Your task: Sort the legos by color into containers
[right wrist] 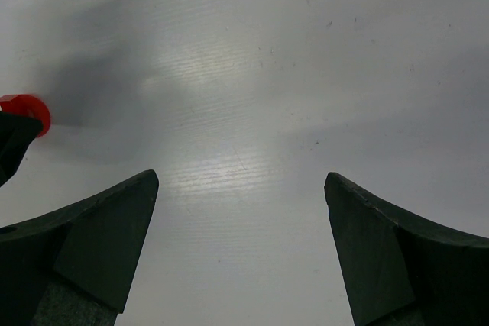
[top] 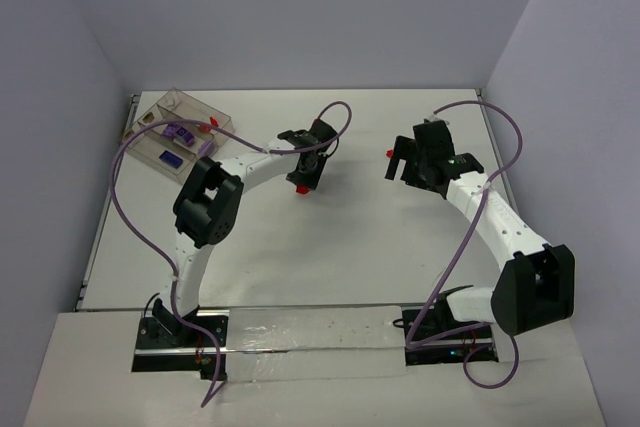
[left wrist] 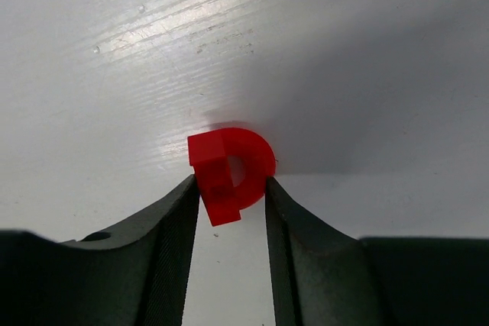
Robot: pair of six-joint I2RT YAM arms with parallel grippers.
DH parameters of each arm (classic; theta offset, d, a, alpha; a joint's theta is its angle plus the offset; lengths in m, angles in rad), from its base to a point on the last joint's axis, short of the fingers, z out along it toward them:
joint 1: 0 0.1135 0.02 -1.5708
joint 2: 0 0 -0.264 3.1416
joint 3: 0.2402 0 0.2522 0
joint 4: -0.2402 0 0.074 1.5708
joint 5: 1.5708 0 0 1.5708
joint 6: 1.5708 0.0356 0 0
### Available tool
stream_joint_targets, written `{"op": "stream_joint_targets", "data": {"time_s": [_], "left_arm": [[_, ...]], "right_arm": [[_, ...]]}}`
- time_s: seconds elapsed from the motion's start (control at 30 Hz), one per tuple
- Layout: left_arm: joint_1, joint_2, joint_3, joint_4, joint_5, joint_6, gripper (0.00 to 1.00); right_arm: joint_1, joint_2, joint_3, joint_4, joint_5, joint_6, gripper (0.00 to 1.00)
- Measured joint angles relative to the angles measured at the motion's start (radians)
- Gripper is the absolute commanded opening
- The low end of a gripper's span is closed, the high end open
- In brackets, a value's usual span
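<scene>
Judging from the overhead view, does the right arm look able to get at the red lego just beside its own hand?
Probably yes: the red lego lies close beside the open right hand, with nothing visible between them. The left hand, closing on another red piece, is well clear.

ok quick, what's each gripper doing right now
left gripper: closing on the red rounded piece
right gripper: open, nothing between its fingers

White table [top: 350, 247]; clear tray [top: 192, 103] at far left corner; rounded red brick [top: 300, 188] mid-table
</scene>
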State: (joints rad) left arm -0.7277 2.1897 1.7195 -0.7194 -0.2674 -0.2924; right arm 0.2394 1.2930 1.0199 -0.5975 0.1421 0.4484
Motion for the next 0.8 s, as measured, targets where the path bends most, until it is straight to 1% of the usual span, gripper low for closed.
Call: {"op": "stream_joint_targets", "data": {"time_s": [0.27,0.4,0.5,0.7,0.73,0.8], "left_arm": [[0.0,-0.004,0.0,0.0,-0.024,-0.002,0.3],[0.002,-0.007,0.0,-0.006,-0.025,-0.003,0.3],[0.005,-0.015,0.0,-0.011,-0.024,-0.002,0.32],[0.01,-0.033,0.002,-0.019,-0.024,-0.003,0.28],[0.01,-0.034,0.002,-0.019,-0.024,-0.005,0.3],[0.01,-0.037,0.002,-0.02,-0.023,-0.008,0.44]], "right_arm": [[0.0,0.0,0.0,0.0,0.0,0.0,0.97],[0.0,0.0,0.001,0.0,-0.001,0.0,0.97],[0.0,0.0,0.001,0.0,-0.002,0.0,0.97],[0.0,0.0,0.001,0.0,-0.008,0.0,0.97],[0.0,0.0,0.001,0.0,-0.008,0.0,0.97],[0.0,0.0,0.001,0.0,-0.007,0.0,0.97]]}}
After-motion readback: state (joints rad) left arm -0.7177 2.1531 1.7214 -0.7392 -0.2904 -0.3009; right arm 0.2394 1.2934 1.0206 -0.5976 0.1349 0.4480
